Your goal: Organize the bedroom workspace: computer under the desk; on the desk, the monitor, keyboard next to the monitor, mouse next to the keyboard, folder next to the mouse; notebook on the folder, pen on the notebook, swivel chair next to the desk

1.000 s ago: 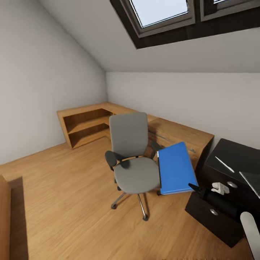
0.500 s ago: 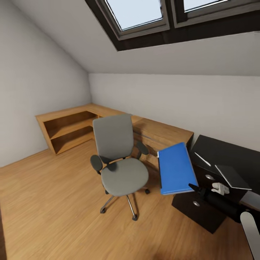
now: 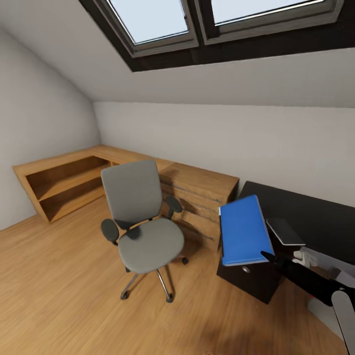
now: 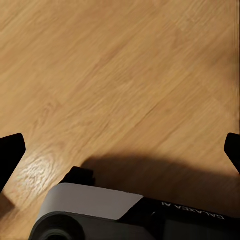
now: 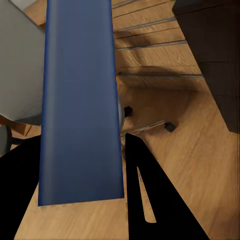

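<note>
Right pincer (image 3: 270, 256) stretched forward, clamping blue folder (image 3: 244, 230) aloft by desk (image 3: 315, 217), left pincer (image 4: 120, 150) spread

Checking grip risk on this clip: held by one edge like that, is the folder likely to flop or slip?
Probably stiff: the folder juts flat from the right gripper without sagging. Pinched at one edge, it may pivot or slip. Likely light.

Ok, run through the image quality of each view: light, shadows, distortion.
Head view: even daylight from the skylights, wide-angle bending of the walls, soft shadow under the swivel chair. Left wrist view: a dark shadow on the wood floor, a small bright sheen at one side. Right wrist view: the folder looms large and stretched between the right gripper jaws, its fingers plain black silhouettes.
</note>
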